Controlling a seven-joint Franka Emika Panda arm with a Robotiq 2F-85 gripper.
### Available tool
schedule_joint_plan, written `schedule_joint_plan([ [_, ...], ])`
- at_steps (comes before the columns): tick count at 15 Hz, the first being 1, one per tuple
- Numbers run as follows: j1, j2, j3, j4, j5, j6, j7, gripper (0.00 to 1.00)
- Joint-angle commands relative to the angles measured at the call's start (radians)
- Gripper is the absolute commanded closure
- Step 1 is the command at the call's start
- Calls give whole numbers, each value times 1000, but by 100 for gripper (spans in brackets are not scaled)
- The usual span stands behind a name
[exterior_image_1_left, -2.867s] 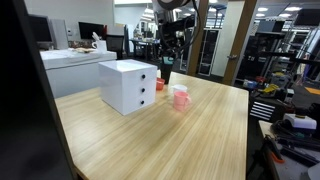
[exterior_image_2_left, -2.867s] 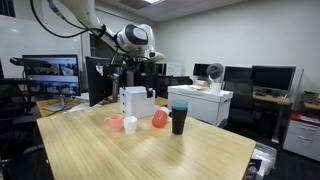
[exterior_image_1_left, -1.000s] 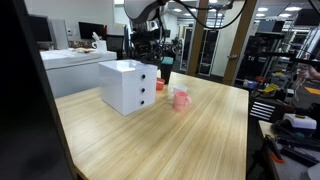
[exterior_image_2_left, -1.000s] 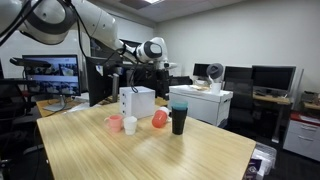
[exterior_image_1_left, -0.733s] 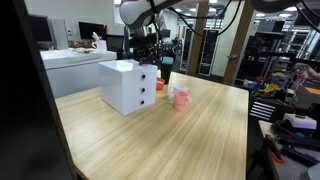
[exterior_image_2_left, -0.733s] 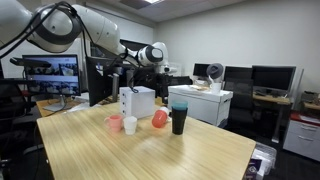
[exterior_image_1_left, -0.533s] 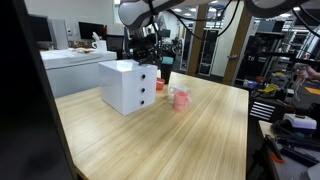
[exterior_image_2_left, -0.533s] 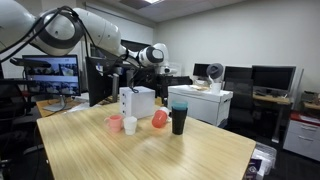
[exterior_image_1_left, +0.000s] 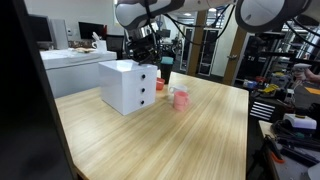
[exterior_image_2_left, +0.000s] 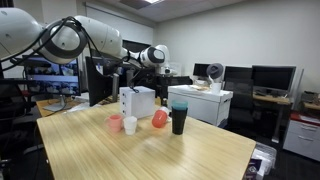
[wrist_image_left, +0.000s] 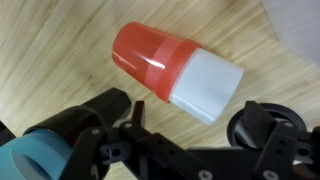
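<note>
Jaws spread and empty above the red-and-white cup (wrist_image_left: 175, 65), which lies on its side on the table (wrist_image_left: 60, 40) — light, thin-walled, probably slippery and prone to roll; grip across its middle. Cups, five: this one, a pink cup (exterior_image_2_left: 115, 123), a white cup (exterior_image_2_left: 130, 125), a black cup (exterior_image_2_left: 179, 120) and a teal cup nested in it. Drawer box (exterior_image_2_left: 137, 102): one.

drawer box (exterior_image_2_left: 137, 102) on table (exterior_image_2_left: 150, 155) | tipped cup (exterior_image_2_left: 160, 118) beside drawer box | nested cups (exterior_image_2_left: 179, 118) just beside tipped cup
</note>
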Motion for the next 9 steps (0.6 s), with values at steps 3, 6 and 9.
schedule_joint_plan([
  [3,-15,63,4,91,9,-17,-4,0],
  [6,-20,79,4,104,10,-37,0,0],
  [9,-25,90,1,112,8,-46,0,0],
])
